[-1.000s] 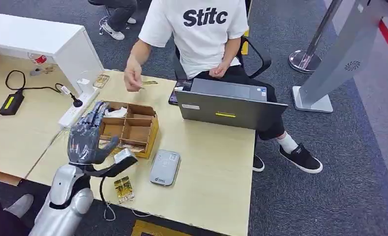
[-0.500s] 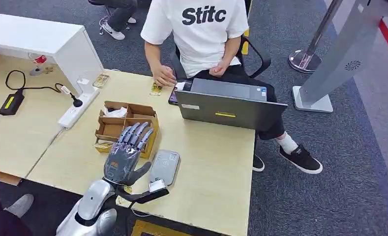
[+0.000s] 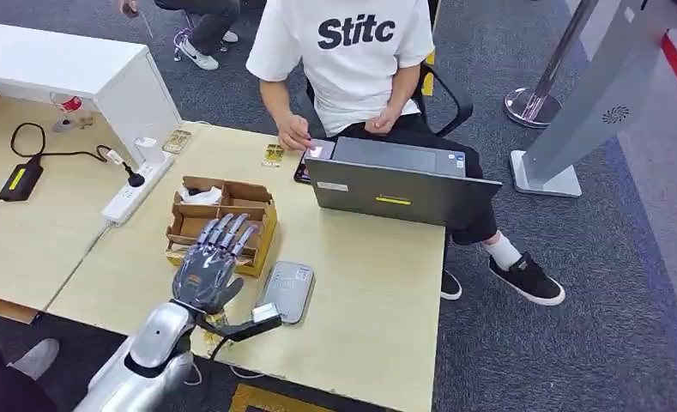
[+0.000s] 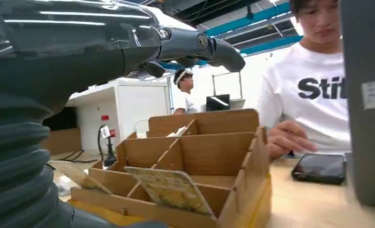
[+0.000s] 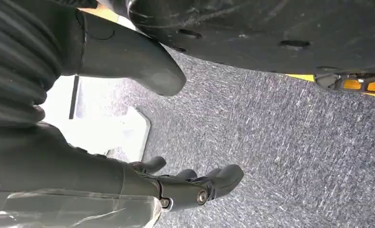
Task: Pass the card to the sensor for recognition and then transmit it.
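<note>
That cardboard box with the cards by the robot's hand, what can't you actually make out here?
- Head view: the left hand covers the near compartments of the cardboard box, so the cards there are hidden.
- Left wrist view: the print on the leaning card is too blurred to read; the hand's cover cuts off the box's near corner.
- Head view: the grey sensor's label is too small to read.
- Right wrist view: the right hand hangs over carpet.

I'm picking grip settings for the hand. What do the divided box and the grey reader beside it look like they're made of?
Divided box: looks like brown corrugated cardboard, matte; the left wrist view shows thin slotted walls with raw edges.
Grey reader: probably moulded plastic, smooth with a slight sheen, rounded corners and small printed marks; painted metal can't be ruled out.
</note>
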Tool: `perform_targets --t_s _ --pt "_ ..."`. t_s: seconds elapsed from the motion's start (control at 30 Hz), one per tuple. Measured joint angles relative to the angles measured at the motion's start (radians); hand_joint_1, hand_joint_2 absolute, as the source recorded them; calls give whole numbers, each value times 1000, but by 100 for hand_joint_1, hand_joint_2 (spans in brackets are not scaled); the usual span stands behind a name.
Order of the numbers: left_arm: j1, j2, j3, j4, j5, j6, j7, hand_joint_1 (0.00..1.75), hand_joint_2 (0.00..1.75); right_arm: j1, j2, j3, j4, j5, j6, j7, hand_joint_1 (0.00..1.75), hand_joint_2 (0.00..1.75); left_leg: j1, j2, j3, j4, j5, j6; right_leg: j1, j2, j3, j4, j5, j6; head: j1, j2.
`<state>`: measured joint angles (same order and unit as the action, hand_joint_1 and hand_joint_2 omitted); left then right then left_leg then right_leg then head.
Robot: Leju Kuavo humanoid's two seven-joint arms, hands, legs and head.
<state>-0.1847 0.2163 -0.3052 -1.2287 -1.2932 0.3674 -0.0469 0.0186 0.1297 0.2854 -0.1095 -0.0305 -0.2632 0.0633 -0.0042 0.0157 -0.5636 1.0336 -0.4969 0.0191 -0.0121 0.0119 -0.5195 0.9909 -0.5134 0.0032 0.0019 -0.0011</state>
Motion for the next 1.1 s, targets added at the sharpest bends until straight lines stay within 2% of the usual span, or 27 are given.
perform_targets --t_s 0.33,0.8,0.87,0.9,1.1 --pt "-17 29 24 82 6 21 -14 0 175 0 0 19 0 5 0 -1 0 175 0 0 0 0 0 0 0 0 0 0 0 0 0 0" --pt "-13 28 26 97 0 50 -43 0 175 1 0 20 3 -1 0 -5 0 175 0 0 0 0 0 0 0 0 0 0 0 0 0 0" --pt "-13 27 26 97 0 50 -43 5 175 1 0 20 3 -1 0 -7 0 175 0 0 0 0 0 0 0 0 0 0 0 0 0 0" --pt "-13 27 26 97 0 49 -43 175 175 1 0 20 4 -2 0 -7 0 175 0 0 0 0 0 0 0 0 0 0 0 0 0 0" --pt "-12 26 26 104 9 45 -46 175 175 1 0 21 5 -2 -1 -12 0 175 0 0 0 0 0 0 0 0 0 0 0 0 0 0"
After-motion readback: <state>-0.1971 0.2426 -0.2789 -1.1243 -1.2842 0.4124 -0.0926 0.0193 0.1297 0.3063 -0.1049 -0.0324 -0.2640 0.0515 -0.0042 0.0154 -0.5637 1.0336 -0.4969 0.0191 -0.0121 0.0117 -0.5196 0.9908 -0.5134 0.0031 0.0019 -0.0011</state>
